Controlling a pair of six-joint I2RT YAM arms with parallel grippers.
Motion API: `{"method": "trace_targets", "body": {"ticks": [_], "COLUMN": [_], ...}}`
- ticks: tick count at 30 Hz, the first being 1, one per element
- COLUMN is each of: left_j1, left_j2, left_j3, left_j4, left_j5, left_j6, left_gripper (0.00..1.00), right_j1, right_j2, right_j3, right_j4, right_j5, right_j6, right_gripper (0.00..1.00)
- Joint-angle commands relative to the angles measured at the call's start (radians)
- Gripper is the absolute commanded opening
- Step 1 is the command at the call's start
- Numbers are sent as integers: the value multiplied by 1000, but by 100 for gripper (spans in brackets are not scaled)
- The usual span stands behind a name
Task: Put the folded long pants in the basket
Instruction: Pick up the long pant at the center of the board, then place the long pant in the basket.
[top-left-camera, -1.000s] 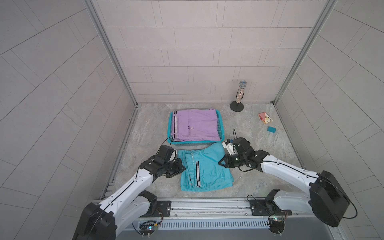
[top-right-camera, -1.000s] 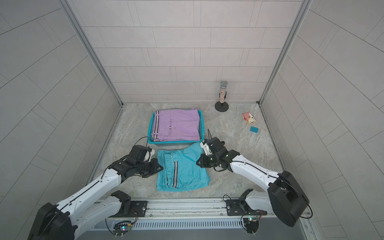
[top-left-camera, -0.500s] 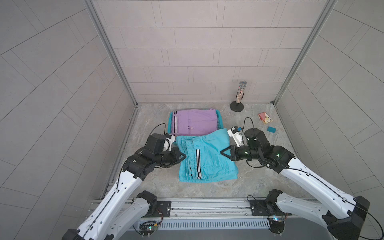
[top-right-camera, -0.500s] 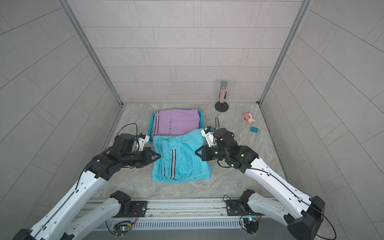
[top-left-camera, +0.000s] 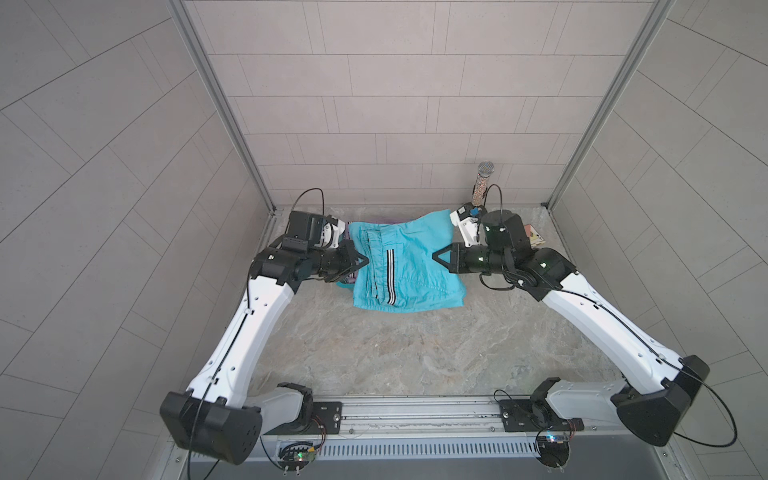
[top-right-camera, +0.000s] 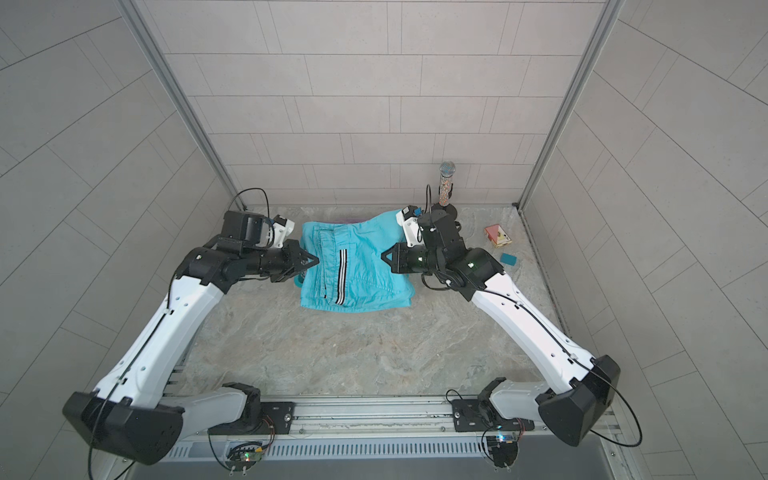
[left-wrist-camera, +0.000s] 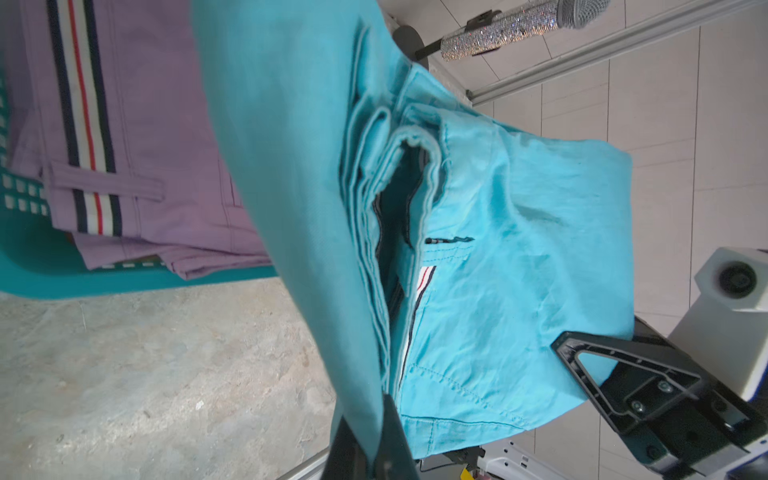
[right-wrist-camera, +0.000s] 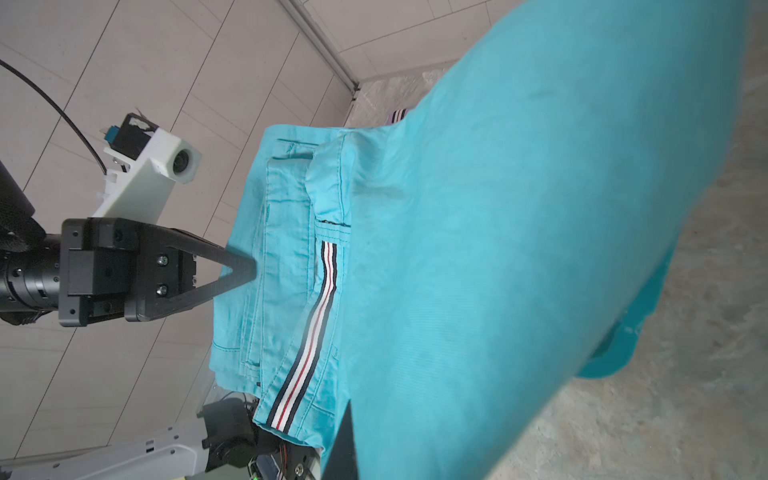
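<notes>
**Top views.** Two arms, two grippers. One folded pair of turquoise pants (top-left-camera: 409, 266), woven cloth with a single black-white striped band, hangs clear of the marbled grey surface (top-left-camera: 374, 353). The left gripper (top-left-camera: 362, 262) and right gripper (top-left-camera: 437, 257) are each clamped on an opposite side edge. Below the cloth only a corner of the turquoise plastic basket (top-left-camera: 344, 286) and a sliver of lilac pants (top-left-camera: 376, 219) show. On the surface there are also one glitter-covered microphone on a round black stand (top-left-camera: 482, 183), one small teal block (top-right-camera: 508, 259) and one red-and-cream carton (top-right-camera: 497, 237).

**Left wrist.** One lilac pair (left-wrist-camera: 145, 124) lies flat inside the basket (left-wrist-camera: 37, 270), whose wall has square lattice holes. Its band is navy, white and red. The turquoise pair shows several stacked fold layers. The right gripper's (left-wrist-camera: 559, 345) triangular black tip nips the far edge.

**Right wrist.** The left gripper (right-wrist-camera: 249, 266) is closed on the hem. The cloth near the lens is blurred.
</notes>
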Motion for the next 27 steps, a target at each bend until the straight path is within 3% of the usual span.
{"method": "trace_targets", "body": {"ticks": [1,6,13,27], "left_j1": [38,88,111,143], "left_j2": [116,319,488,702], "left_j3": [83,219,374,356], "left_j4": [36,41,-40,-131], "left_j5": [70,70,11,-9], "left_j6": [53,58,111,190], "left_gripper": [0,0,0,0], "right_j1": [-29,-73,-110,-131], "right_j2": [90,279,481,605], "right_j3": [100,240,367,228], "right_j4": [112,143,152,104], "right_j5": [6,-13,-13,29], "right_j6": [-24,-18,-12,-2], "right_gripper": [0,0,0,0]}}
